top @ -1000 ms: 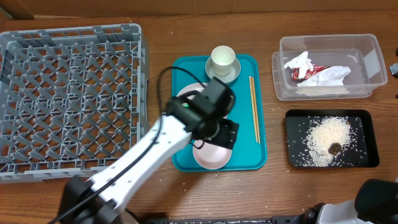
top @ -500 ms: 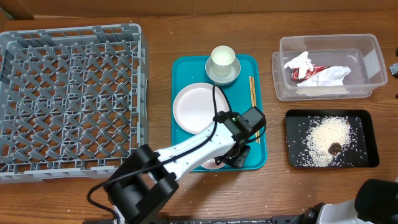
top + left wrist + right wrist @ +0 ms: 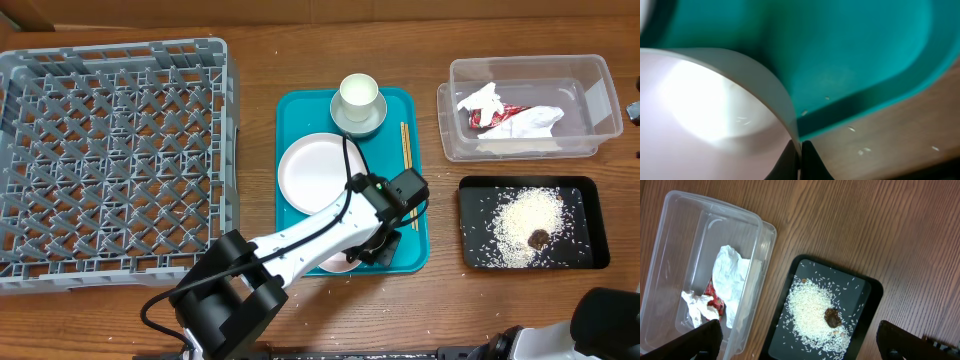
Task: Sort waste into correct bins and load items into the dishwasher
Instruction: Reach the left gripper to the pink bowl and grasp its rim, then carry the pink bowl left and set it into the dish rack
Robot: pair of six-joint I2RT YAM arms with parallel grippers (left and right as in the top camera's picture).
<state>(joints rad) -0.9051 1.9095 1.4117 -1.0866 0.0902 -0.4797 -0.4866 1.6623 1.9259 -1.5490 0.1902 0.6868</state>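
Wooden table (image 3: 250, 60) (stray rice grains (image 3: 862, 150)) bears teal tray (image 3: 300, 115).

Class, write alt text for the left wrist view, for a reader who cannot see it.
The left gripper is shut on the rim of a small pinkish-white bowl over a teal tray. Stray rice grains lie on the wooden table.
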